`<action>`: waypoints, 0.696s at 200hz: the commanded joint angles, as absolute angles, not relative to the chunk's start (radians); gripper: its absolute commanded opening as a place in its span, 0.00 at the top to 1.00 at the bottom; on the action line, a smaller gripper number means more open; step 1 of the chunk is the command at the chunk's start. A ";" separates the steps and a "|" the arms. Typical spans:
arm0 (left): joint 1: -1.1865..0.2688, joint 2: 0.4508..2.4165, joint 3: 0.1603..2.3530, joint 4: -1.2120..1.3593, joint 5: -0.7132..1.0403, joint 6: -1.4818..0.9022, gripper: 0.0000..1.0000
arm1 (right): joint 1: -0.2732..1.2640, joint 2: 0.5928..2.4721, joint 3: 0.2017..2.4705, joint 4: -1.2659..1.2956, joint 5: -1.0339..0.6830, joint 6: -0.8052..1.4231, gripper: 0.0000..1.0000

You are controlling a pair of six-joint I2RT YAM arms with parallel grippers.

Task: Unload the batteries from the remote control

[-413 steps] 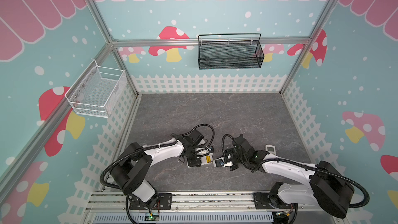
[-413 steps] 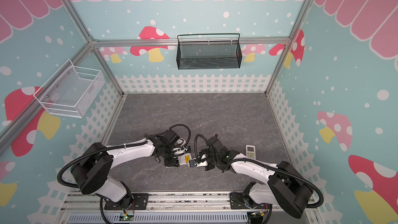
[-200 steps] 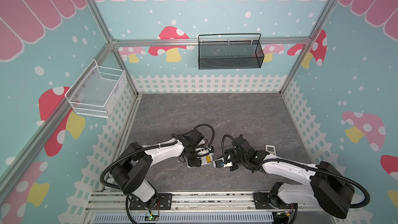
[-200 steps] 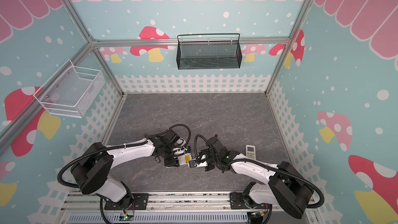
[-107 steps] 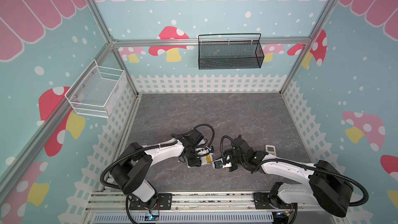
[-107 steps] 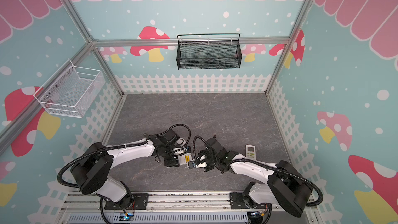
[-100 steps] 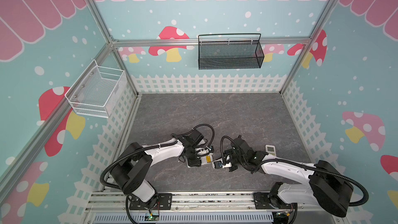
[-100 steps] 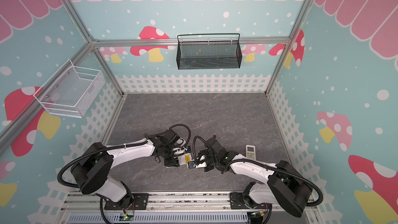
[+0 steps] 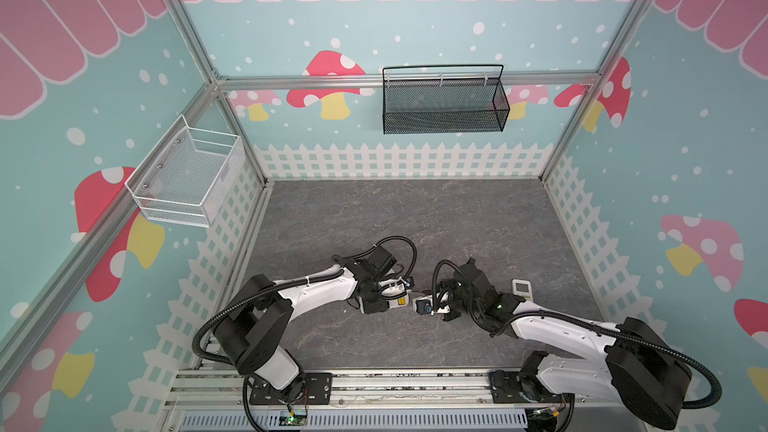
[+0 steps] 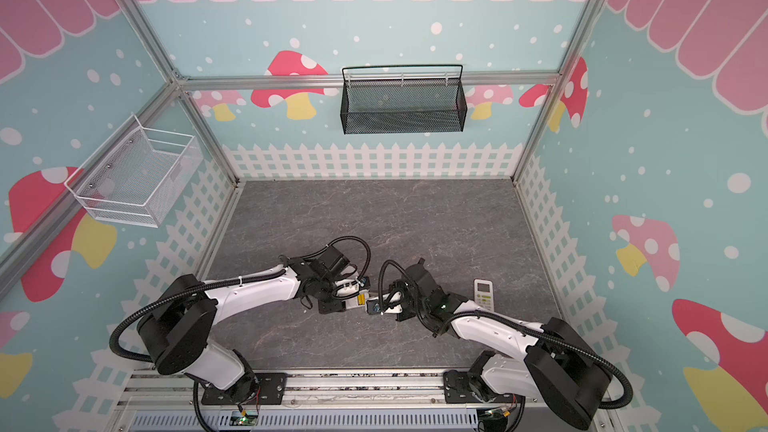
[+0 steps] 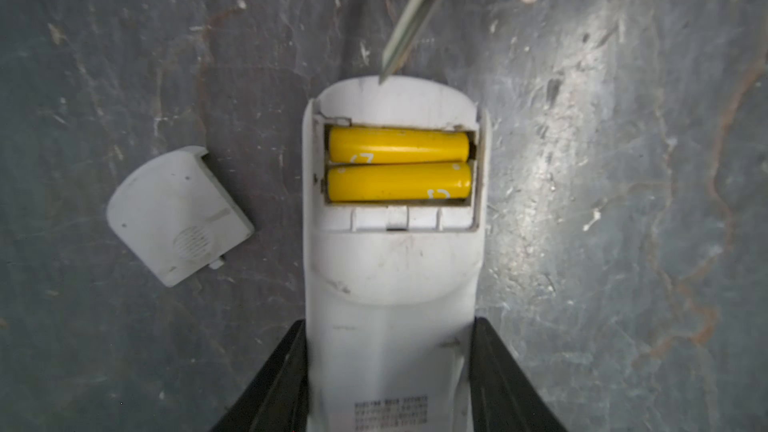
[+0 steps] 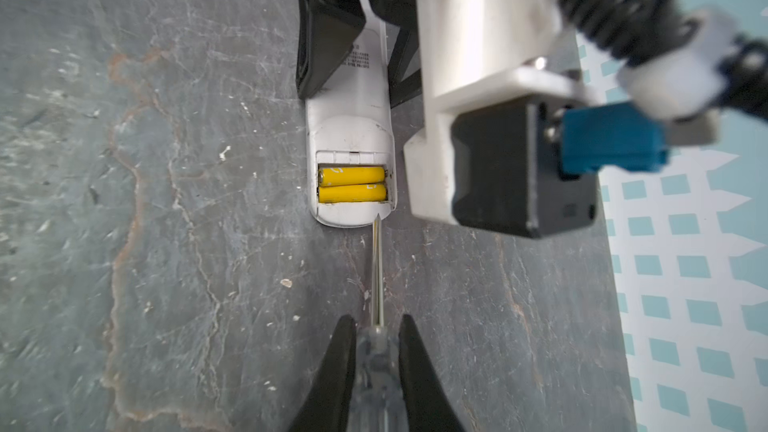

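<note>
Batteries (image 11: 399,180) sit in the remote (image 11: 390,276). Left hand (image 11: 390,324) grips the remote; right hand (image 12: 376,322), at 3 o'clock, grips the screwdriver (image 12: 377,268).

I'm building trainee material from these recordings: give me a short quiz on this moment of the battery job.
1. True or false: the battery cover is fitted on the remote.
2. How many batteries sit in the open compartment? A) none B) one C) two
3. Fill in: the fingers of the right gripper grip the ______.
Key: 1 false, it lies on the table beside the remote, which the left gripper holds; 2 C; 3 screwdriver.
</note>
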State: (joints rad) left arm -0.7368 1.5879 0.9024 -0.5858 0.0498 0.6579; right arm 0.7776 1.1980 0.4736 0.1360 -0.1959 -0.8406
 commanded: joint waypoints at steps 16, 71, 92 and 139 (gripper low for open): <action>-0.756 1.600 0.970 -0.552 -0.122 0.706 1.00 | 0.776 1.177 0.468 0.174 -0.168 -0.832 1.00; -0.836 1.582 0.931 -0.265 -0.436 0.907 1.00 | 0.729 1.100 0.427 0.176 -0.193 -0.692 1.00; -0.833 1.608 0.824 0.105 -0.497 1.093 1.00 | 0.695 1.048 0.386 0.214 -0.190 -0.582 1.00; -0.815 1.758 0.751 0.709 -0.471 1.346 1.00 | 0.628 0.977 0.380 0.206 -0.024 -0.371 1.00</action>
